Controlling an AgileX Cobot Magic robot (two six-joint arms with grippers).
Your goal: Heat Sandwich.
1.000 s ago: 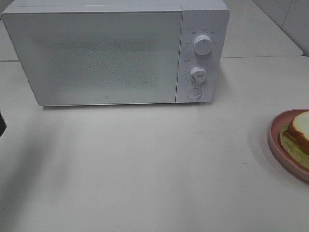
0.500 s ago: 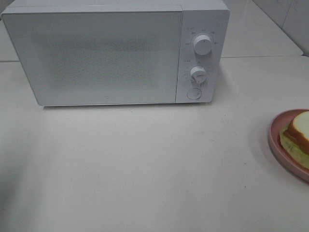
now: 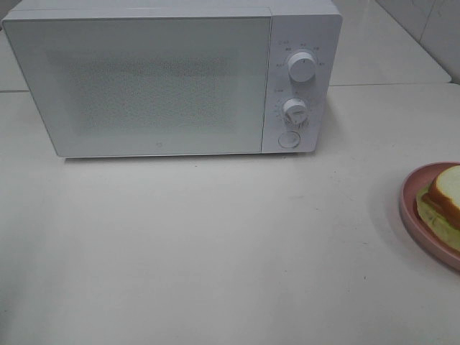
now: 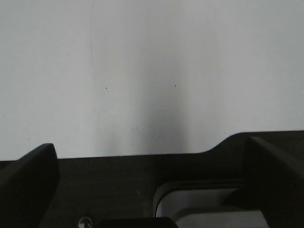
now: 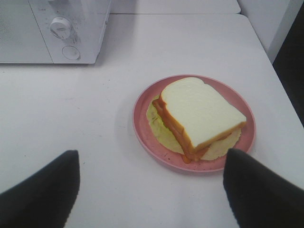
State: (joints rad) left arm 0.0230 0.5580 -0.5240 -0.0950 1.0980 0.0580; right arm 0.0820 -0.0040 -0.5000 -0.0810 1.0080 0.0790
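Observation:
The sandwich (image 5: 199, 111), thick white bread with brown crust over pale yellow-green filling, lies on a round pink plate (image 5: 140, 124). In the high view the sandwich (image 3: 447, 194) and plate (image 3: 411, 208) are cut off by the right edge. My right gripper (image 5: 149, 156) hovers just short of the plate, open, with its dark fingertips (image 5: 57, 180) on either side and nothing between them. My left gripper (image 4: 149, 145) is open over bare white table. Neither gripper shows in the high view. The white microwave (image 3: 144, 86) stands at the back with its door closed.
The microwave's control panel has two knobs (image 3: 302, 66) (image 3: 295, 111) and a round button (image 3: 289, 139); the right wrist view catches the microwave (image 5: 71, 28) to the plate's far left. The white table (image 3: 215, 244) spreads in front. The table's right edge (image 5: 280, 90) runs close by the plate.
A dark part of the left arm at the high view's left edge has withdrawn out of sight. Plate, sandwich and microwave have not moved.

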